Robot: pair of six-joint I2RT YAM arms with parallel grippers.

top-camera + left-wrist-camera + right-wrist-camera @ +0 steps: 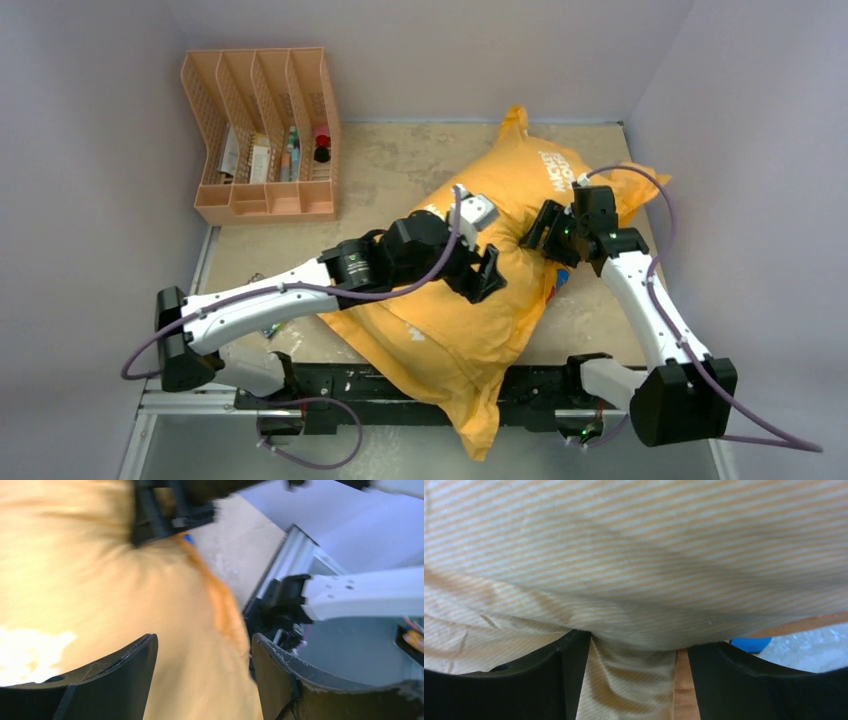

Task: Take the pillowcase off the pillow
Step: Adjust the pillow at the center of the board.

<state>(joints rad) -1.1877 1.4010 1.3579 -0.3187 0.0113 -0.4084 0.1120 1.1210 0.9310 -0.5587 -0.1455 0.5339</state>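
pillowcase [440, 335] lies stuffed on the table [400, 170], long axis running far right to near centre. left claw [488, 275]: released, over its middle. right claw [537, 238]: spread, pressed onto the fabric, a fold bulging between unclenched fingers; nearer the far end.

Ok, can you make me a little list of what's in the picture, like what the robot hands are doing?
pillowcase: orange-yellow, white letters showing, lying slantwise on the table
pillow: hidden; the pillowcase looks stuffed
left hand: open, over the pillowcase
right hand: open, bunched fabric between its fingers
rack: peach, back left, small things inside
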